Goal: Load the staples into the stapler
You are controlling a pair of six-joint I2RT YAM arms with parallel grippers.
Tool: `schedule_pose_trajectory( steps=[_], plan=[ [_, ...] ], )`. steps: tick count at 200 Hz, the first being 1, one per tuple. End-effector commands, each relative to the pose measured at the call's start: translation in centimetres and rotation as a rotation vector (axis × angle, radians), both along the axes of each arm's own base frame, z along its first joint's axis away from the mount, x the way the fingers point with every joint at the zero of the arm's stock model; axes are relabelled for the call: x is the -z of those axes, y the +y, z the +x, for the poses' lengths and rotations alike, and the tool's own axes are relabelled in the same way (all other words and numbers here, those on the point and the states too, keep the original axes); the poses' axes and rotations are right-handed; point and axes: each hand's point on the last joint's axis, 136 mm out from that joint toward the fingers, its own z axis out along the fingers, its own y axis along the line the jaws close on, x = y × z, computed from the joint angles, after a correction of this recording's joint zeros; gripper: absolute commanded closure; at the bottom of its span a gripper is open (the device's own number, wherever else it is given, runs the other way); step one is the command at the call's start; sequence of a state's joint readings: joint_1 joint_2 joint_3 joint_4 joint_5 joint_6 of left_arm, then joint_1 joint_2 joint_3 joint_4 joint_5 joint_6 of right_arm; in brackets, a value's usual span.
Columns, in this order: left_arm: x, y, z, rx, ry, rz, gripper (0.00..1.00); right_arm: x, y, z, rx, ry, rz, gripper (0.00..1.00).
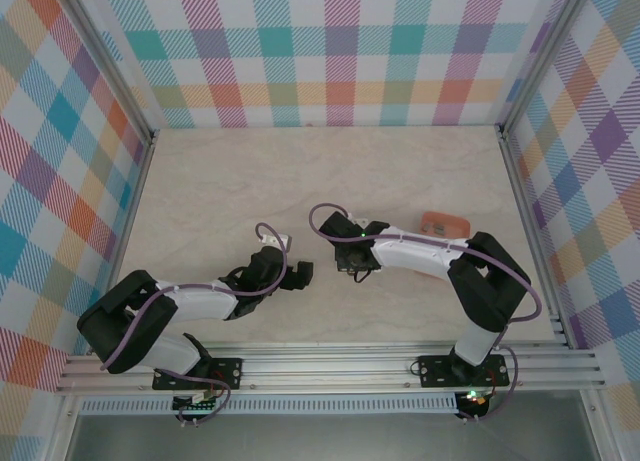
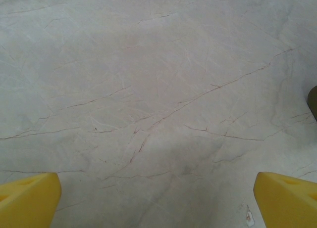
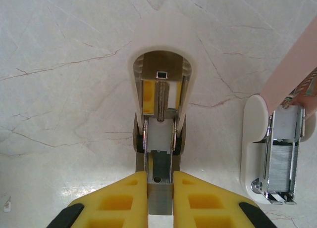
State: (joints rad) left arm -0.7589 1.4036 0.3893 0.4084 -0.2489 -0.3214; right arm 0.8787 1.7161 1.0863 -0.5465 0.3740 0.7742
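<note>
On the pale marble counter (image 3: 74,89), the ribbed grey metal staples (image 3: 280,161) sit in an open white-and-salmon holder (image 3: 251,139). They lie just right of the right pincer (image 3: 159,188), long axis parallel to its fingers. That pincer grips the open cream plastic stapler (image 3: 161,65); the left pincer (image 2: 158,198), spread wide, looks farther off.

table (image 2: 148,65): glossy marble-look | stapler (image 3: 161,124): smooth white plastic, bare metal | staples (image 3: 280,163): shiny grey metal

- Top external camera is looking steeply down from above and behind the arm bases (image 1: 197,375), taking in the marble table (image 1: 220,181).
- Left wrist camera is facing down close over bare tabletop, between its spread fingertips (image 2: 29,201).
- Right wrist camera is staring straight down, very near, at the stapler (image 3: 161,84) its fingers (image 3: 114,203) are pinching, with the white-and-salmon holder at the right of the view.
</note>
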Motion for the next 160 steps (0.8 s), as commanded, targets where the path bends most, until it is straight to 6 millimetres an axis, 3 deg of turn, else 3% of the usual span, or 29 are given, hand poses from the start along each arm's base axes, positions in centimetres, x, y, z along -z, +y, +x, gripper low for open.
schedule_pose_trajectory(
  steps=[1,86,160],
  plan=[
    [-0.4,0.1,-0.3,0.009,-0.014,0.018,0.00,1.0,-0.3,-0.7,-0.006,0.025,-0.027,0.84],
    [-0.3,0.3,-0.5,0.006,-0.015,0.026,0.00,1.1,0.0,-0.5,-0.014,0.028,-0.025,0.84],
    [-0.4,0.1,-0.4,0.012,-0.014,0.023,0.00,-0.5,0.0,-0.1,-0.017,-0.011,-0.015,0.84]
  ],
)
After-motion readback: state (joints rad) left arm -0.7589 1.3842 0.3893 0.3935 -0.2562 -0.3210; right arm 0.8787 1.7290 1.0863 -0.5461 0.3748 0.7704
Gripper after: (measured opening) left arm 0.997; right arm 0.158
